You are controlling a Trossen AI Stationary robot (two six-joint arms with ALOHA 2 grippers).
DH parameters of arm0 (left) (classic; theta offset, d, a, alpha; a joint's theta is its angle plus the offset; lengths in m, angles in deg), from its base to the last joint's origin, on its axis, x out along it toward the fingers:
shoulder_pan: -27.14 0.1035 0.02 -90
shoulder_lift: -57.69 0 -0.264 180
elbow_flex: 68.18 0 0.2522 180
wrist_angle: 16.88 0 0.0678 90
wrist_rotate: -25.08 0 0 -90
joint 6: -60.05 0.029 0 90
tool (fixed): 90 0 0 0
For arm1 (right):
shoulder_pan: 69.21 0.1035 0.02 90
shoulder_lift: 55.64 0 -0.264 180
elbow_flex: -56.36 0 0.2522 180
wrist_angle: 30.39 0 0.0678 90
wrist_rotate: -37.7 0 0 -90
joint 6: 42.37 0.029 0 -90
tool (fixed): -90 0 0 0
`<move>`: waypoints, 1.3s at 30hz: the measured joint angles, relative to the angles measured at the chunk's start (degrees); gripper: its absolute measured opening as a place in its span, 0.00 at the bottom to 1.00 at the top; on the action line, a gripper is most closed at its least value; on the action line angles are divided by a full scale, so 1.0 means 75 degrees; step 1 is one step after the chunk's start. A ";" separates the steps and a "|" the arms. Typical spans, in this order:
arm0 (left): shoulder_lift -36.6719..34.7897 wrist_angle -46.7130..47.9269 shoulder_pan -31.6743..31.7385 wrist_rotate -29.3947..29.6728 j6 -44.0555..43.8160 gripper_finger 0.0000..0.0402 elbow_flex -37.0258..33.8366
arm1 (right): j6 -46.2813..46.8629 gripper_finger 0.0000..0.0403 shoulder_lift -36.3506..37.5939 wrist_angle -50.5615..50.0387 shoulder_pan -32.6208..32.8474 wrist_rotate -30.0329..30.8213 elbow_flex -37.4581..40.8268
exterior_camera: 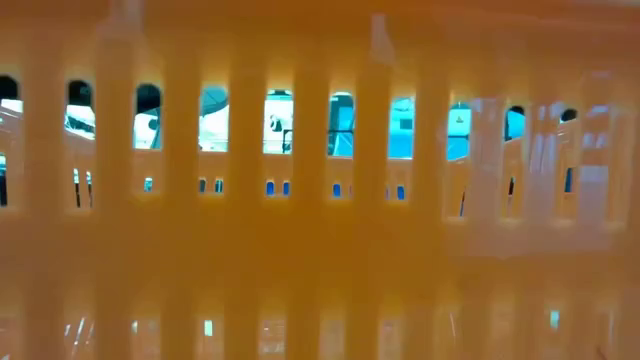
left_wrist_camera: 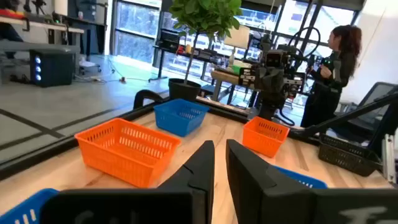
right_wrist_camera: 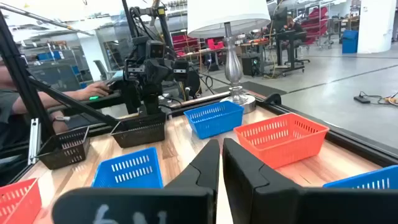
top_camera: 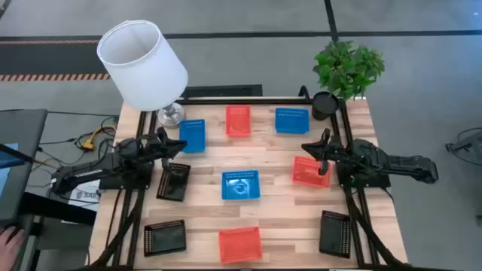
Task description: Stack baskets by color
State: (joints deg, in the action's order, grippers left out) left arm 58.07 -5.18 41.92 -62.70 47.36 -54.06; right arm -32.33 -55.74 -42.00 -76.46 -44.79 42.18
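Nine baskets lie on the wooden table. Three are blue: far left (top_camera: 192, 135), far right (top_camera: 291, 120) and centre (top_camera: 241, 185). Three are red-orange: far middle (top_camera: 238, 120), right (top_camera: 311, 171) and near edge (top_camera: 240, 245); this last one's wall (exterior_camera: 320, 200) fills the low view. Three are black: left (top_camera: 174, 181), near left (top_camera: 165, 237) and near right (top_camera: 335, 233). My left gripper (top_camera: 177, 144) (left_wrist_camera: 216, 168) hovers shut beside the far-left blue basket. My right gripper (top_camera: 307, 147) (right_wrist_camera: 219, 165) hovers shut just beyond the right red-orange basket. Neither holds anything.
A lamp with a white shade (top_camera: 143, 64) stands at the far left corner. A plant in a black pot (top_camera: 325, 104) stands at the far right. Black frame rails run along the table's sides. A person (left_wrist_camera: 336, 62) stands in the room beyond, and a hand (top_camera: 7, 241) shows off the table's left.
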 joint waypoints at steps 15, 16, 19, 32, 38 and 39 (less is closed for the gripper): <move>0.0000 0.0003 0.0000 -0.0006 -0.0061 0.07 0.0003 | -0.0002 0.11 0.0000 0.0000 -0.0003 0.0003 0.0002; -0.0002 0.0003 -0.0001 -0.0007 -0.0064 0.07 0.0001 | -0.0002 0.11 0.0000 0.0000 -0.0003 0.0003 0.0000; -0.0003 0.0006 0.0000 -0.0232 -0.0416 0.07 0.0003 | 0.0000 0.11 0.0000 0.0000 -0.0003 0.0000 0.0002; 0.0026 0.0010 0.0000 -0.0494 -0.2301 0.07 0.0133 | 0.0138 0.11 -0.0003 0.0604 -0.0005 0.0033 0.0000; 0.0362 -0.0076 0.0000 -0.0439 -0.1557 0.06 0.0816 | 0.0757 0.11 -0.0004 0.0960 -0.0087 0.0191 -0.0070; 0.0487 -0.0048 0.0000 -0.0439 -0.1414 0.06 0.0940 | 0.0833 0.11 -0.0028 0.0944 -0.0066 0.0162 -0.0129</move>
State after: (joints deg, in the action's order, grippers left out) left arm 61.72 -5.55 41.92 -65.99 36.76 -47.01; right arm -26.08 -55.95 -34.92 -76.95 -43.57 41.21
